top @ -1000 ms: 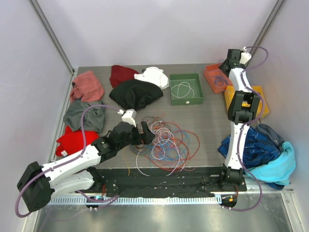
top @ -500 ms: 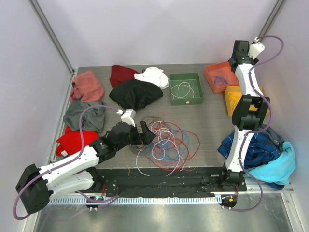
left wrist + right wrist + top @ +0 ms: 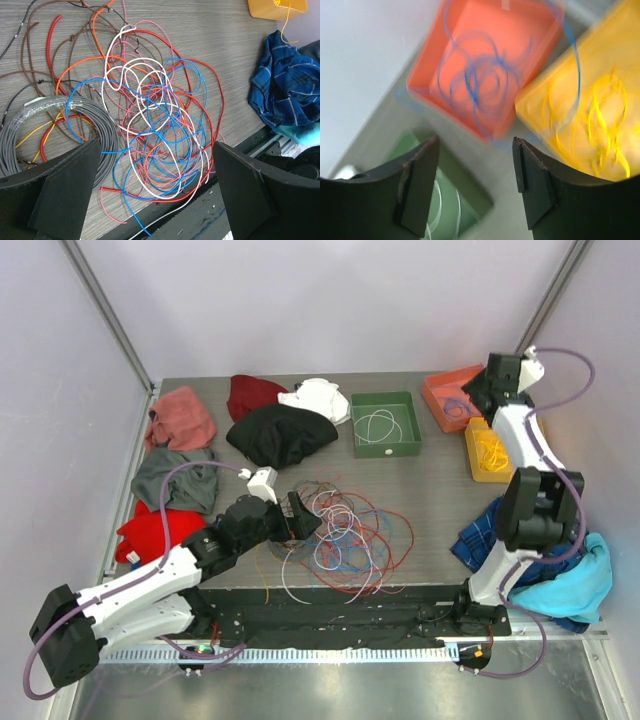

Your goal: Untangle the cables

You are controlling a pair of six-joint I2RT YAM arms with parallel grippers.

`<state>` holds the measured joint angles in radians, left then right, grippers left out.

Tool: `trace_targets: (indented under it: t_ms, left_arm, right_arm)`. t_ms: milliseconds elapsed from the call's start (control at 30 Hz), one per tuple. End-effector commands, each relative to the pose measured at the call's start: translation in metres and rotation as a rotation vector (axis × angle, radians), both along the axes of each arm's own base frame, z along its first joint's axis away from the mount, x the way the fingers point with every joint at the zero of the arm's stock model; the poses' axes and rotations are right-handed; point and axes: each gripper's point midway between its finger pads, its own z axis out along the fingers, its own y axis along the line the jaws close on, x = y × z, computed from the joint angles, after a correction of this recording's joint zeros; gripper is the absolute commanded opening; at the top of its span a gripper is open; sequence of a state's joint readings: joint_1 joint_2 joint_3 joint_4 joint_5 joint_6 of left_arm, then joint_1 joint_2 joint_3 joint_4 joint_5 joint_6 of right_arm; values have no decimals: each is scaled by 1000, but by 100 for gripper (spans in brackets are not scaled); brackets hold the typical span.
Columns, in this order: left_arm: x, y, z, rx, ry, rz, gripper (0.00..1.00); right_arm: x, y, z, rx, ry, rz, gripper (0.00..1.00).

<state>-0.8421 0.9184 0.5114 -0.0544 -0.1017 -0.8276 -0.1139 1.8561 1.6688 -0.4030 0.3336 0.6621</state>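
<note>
Top external, landmark: green tray toward the far side of the table, a loop of white cable inside it.
Cables: loose tangle of red, blue, white, orange and pink strands, flat on the table, nearer the arm bases than the green tray and slightly left of it.
Left gripper: jaws spread wide with nothing clamped; low at the left edge of the cables, left of the green tray and nearer the bases.
Left wrist, fingers: one dark pad at each lower corner, the tangle lying on the table in the gap between them; contact with any strand cannot be told.
Grey coil: against the left side of the tangle, running under the left-hand pad.
Right gripper: raised to the right of the green tray, well apart from the tangle; jaws partly apart, gripping nothing.
Right wrist, blurred: orange tray with a blue cable coiled in it, and yellow tray with a yellow cable, both right of the green tray; one corner of the green tray visible between the pads.
Blue plaid cloth: right of the tangle, nearer the bases than the green tray.
</note>
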Motion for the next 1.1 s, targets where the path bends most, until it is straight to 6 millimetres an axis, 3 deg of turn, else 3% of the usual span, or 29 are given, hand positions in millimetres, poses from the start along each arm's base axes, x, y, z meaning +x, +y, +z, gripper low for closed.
trace_targets:
  t_ms: [0,67,133,167,200,267,467,633,800,833,900,933,1000,1067]
  left_arm:
    - [0,-7,14,-57,-31,-17,100]
    - [-1,-7,13,-56,-28,-18,100]
    - [-2,-7,11,-57,-23,-21,100]
    - [-1,-9,15,-73,-35,-22,100]
    - [-1,-10,15,-76,-34,-22,100]
    - [-2,-11,13,-77,-29,-25,100]
    - [-6,-13,12,-86,-24,-37,100]
    - [-7,-7,17,-93,-48,-23,100]
    - [-6,0,17,-86,-61,-2,100]
    - [-5,1,17,-84,-62,3,100]
    - [-4,2,16,-78,-63,18,100]
    - [-3,3,15,-74,-63,22,100]
    - [0,3,14,-66,-63,35,100]
    - [2,4,15,-64,-65,43,100]
  right_arm:
    - [-36,46,27,183,-228,108,66]
    - [-57,59,4,230,-220,134,66]
    - [-74,64,11,234,-246,137,66]
    - [-84,68,-5,239,-223,141,66]
    - [-92,67,2,235,-247,135,66]
    - [-101,65,-11,230,-232,120,66]
    - [-100,45,-21,306,-279,31,67]
    - [-91,41,-41,465,-350,-8,67]
    - [-82,56,-15,391,-386,82,64]
    - [-78,79,-2,353,-386,150,64]
    - [-85,101,-1,251,-317,233,64]
    - [-92,137,-5,235,-271,320,64]
    - [-105,171,-7,191,-247,435,64]
    - [-128,216,-28,184,-177,556,64]
